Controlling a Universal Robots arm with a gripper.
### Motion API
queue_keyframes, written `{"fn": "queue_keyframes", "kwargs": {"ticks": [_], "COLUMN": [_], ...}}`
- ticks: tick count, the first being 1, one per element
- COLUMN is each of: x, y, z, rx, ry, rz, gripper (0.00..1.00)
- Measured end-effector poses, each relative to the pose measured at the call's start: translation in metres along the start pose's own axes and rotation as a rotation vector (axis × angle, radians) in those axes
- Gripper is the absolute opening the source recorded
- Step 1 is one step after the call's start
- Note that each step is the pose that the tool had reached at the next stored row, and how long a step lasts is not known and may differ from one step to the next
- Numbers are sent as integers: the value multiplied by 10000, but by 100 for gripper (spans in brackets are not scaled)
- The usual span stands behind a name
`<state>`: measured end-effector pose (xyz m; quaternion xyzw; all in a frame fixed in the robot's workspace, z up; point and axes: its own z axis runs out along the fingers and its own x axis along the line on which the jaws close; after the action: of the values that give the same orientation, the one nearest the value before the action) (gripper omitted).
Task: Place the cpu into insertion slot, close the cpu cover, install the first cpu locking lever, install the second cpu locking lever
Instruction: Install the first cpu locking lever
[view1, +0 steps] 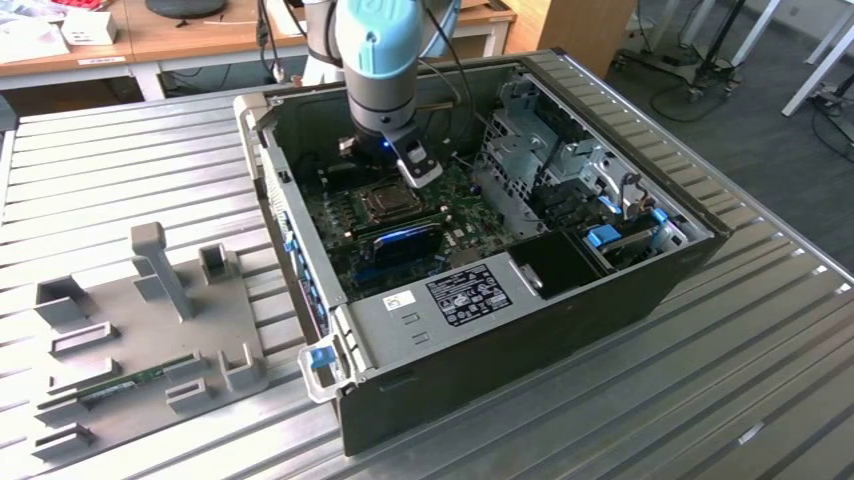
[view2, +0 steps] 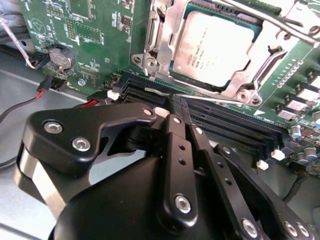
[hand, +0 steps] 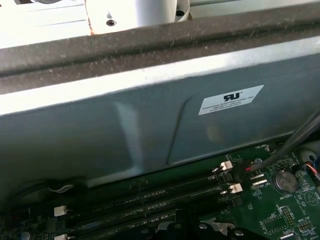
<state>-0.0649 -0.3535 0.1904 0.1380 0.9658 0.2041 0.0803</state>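
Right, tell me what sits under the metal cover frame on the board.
The chip shows through the cover frame; the frame overlaps its edges. The socket beneath is hidden.

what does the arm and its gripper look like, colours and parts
In the exterior view the arm is a thick round tube with a light blue joint cap, dark grey below, and black cables run beside it. A small blue light glows at the wrist. In the second wrist view the gripper is matte black, built of flat bar links pinned with silver screws and a shiny metal band.
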Motion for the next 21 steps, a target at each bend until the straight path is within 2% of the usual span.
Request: {"fn": "queue_keyframes", "kwargs": {"ticks": [17,20,21], "x": [-5,-4,-4], "y": [-65,-70,-71], "z": [44,56,67], "rx": [44,46,24], "ry": [-7,-9,-14], "rz": [-7,-9,-10], "gripper": [10,10,10]}}
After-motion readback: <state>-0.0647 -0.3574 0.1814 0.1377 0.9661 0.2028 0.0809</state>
